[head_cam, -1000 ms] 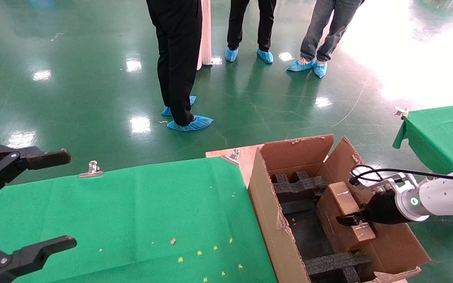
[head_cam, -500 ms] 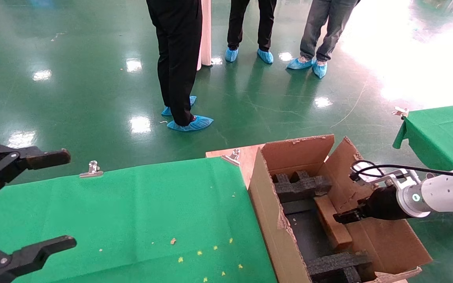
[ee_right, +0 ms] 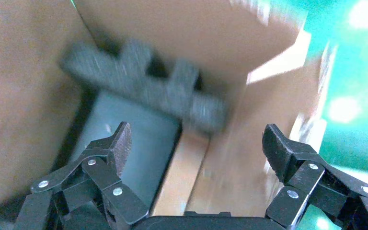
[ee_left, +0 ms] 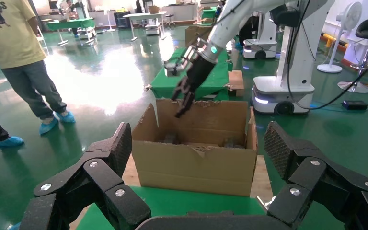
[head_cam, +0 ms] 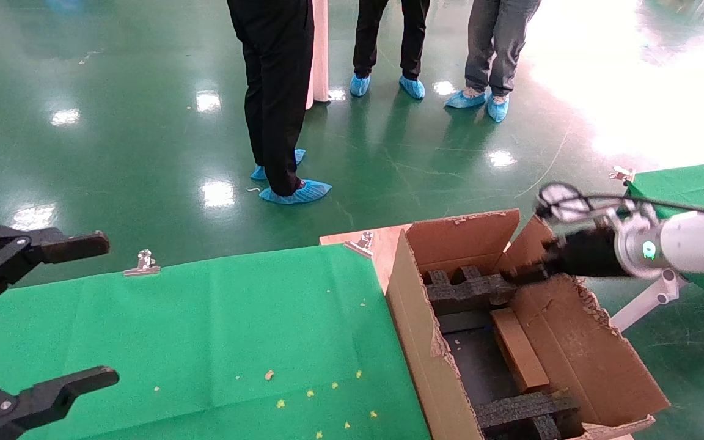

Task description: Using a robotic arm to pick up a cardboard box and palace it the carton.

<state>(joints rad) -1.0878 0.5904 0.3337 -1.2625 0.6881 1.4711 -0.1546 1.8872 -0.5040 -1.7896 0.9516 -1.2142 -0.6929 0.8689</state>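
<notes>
Head view looks down, both wrist views face the carton (head_cam: 450, 342), right closest

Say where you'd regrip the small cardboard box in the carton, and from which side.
Across the long side faces of the cardboard box, near mid-length, coming straight down from above. It lies along the right inner wall of the carton, between the foam inserts, so only the top is open. That wall probably leaves little finger room. The right gripper is open above it; the left gripper is parked.

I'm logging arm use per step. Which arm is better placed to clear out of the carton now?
Right. The right gripper, open and empty, hangs over the carton above the cardboard box lying inside. The left gripper is parked open, far off over the green table.
</notes>
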